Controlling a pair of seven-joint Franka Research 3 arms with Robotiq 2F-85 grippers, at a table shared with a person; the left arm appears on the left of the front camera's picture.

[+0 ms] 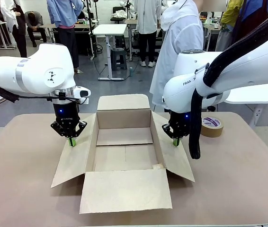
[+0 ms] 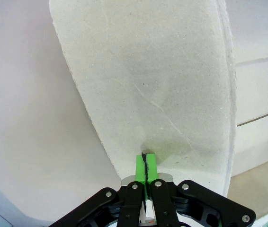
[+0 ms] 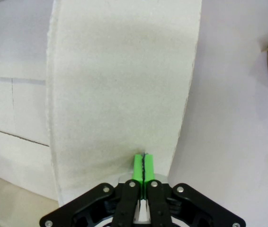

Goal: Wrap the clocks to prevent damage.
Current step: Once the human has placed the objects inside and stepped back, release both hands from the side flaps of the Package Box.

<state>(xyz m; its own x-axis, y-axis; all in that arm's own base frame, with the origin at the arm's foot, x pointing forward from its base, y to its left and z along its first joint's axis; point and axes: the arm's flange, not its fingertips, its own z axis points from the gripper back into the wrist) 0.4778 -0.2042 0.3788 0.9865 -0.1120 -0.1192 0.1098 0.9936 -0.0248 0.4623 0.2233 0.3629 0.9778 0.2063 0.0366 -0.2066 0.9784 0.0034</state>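
A matt, pale-brown worktop (image 1: pixel 22 189) with rounded far corners stands in a workroom with a grey floor, white tables and several people farther back. A person (image 1: pixel 179 45) in a white coat stands just behind its far edge.

One brown cardboard carton (image 1: pixel 123 119) sits in the middle, open at the top, with bare cardboard showing on its floor. Its four flaps are folded outward: the far flap (image 1: pixel 123 101), the near flap (image 1: pixel 124 190) lying flat toward the robot, the left flap (image 1: pixel 74 163) and the right flap (image 1: pixel 177 158), both sloping down to the worktop. Bare worktop stretches wide to the left of the carton and to the near right.

One brown tape roll (image 1: pixel 211 126) lies flat near the right flap, apart from it.

Two arms reach in. The left fingers (image 1: pixel 72 142) point down onto the outer part of the left flap. Their green pads (image 2: pixel 140 166) are pressed together with nothing between them. The right fingers (image 1: pixel 175 141) meet the right flap the same way, pads (image 3: pixel 138 166) closed tight and gripping nothing
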